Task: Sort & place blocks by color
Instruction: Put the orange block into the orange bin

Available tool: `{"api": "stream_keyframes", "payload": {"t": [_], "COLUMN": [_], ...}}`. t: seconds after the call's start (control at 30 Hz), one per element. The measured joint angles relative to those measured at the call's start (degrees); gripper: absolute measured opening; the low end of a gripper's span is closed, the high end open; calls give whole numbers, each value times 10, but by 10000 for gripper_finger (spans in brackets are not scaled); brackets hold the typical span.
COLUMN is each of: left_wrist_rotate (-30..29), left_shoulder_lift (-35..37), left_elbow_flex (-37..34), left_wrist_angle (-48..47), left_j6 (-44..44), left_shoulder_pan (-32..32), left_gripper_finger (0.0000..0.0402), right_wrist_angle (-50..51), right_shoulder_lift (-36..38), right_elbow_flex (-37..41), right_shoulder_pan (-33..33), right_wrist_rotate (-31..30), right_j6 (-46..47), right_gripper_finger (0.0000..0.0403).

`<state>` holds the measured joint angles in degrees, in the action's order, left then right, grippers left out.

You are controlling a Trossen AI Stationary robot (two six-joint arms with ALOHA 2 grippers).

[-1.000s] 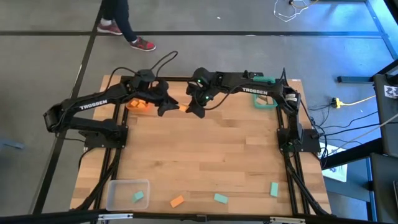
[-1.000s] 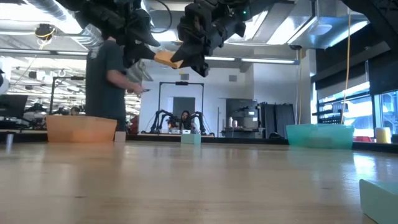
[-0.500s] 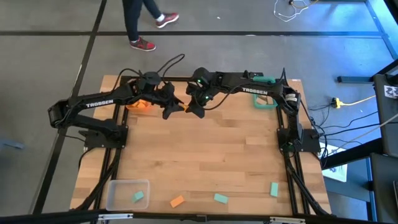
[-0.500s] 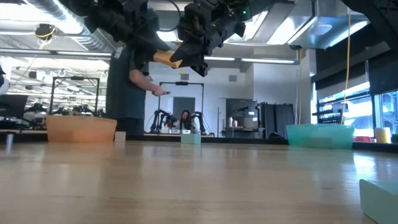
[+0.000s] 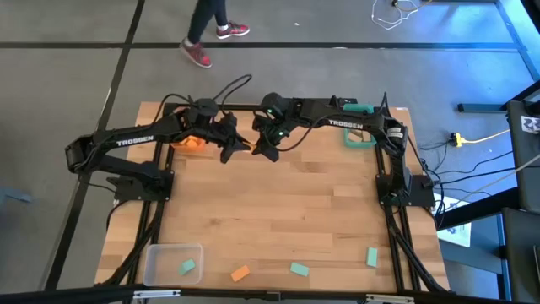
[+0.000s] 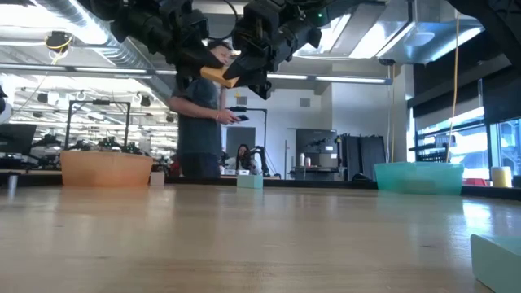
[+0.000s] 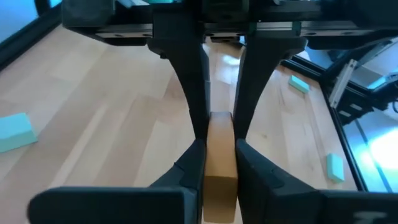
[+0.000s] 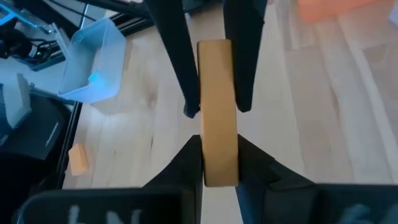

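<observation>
An orange block (image 5: 251, 145) hangs in the air over the table's far middle, between my two grippers. My left gripper (image 5: 241, 145) reaches it from the table's left and my right gripper (image 5: 261, 146) from the right; both are shut on it. The low view shows the block (image 6: 216, 76) high above the tabletop. In the left wrist view the block (image 7: 221, 146) sits between my own fingers, with the right gripper's fingers on its far end. More blocks lie by the near edge: one orange (image 5: 240, 273), two teal (image 5: 299, 269) (image 5: 371, 257). My left gripper pinches the block's left end (image 7: 221, 186) between its two fingers, on its two broad faces. The fingers come from the table's left, slanting a little downward, and lie along the block. The block is lifted clear of the table. My right gripper pinches the block's other end (image 8: 219, 163) between its two fingers, on the same two broad faces. Its fingers come from the table's right, slanting downward, along the block. The block stands on edge, clear of the table, spanning both grippers.
An orange bin (image 5: 187, 140) sits at the far left, partly under my left arm, and a teal bin (image 5: 359, 135) at the far right. A clear bin (image 5: 173, 262) at the near left holds a teal block (image 5: 187, 267). A person (image 5: 207, 34) walks beyond the far edge.
My left gripper has moved toward the table's right, up to the orange block that my right gripper holds, and has shut on the block's left end. My right gripper and the block have kept still. The person has walked along beyond the far edge.
</observation>
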<state>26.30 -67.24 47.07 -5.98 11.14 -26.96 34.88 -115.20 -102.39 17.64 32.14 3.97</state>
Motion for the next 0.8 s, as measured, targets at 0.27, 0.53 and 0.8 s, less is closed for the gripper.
{"api": "stream_keyframes", "payload": {"t": [0.27,0.53,0.8], "left_wrist_rotate": [1,-29,-93], "left_shoulder_lift": [0,0,10], "left_elbow_flex": [0,0,0], "left_wrist_angle": [-3,-14,-51], "left_j6": [2,2,2], "left_shoulder_pan": [0,0,-5], "left_gripper_finger": [48,48,48], "right_wrist_angle": [0,-5,14], "right_shoulder_lift": [0,0,17], "right_elbow_flex": [0,0,0], "right_shoulder_pan": [-1,6,23], "right_wrist_rotate": [2,1,-12], "right_j6": [7,27,2], "right_gripper_finger": [81,121,124]}}
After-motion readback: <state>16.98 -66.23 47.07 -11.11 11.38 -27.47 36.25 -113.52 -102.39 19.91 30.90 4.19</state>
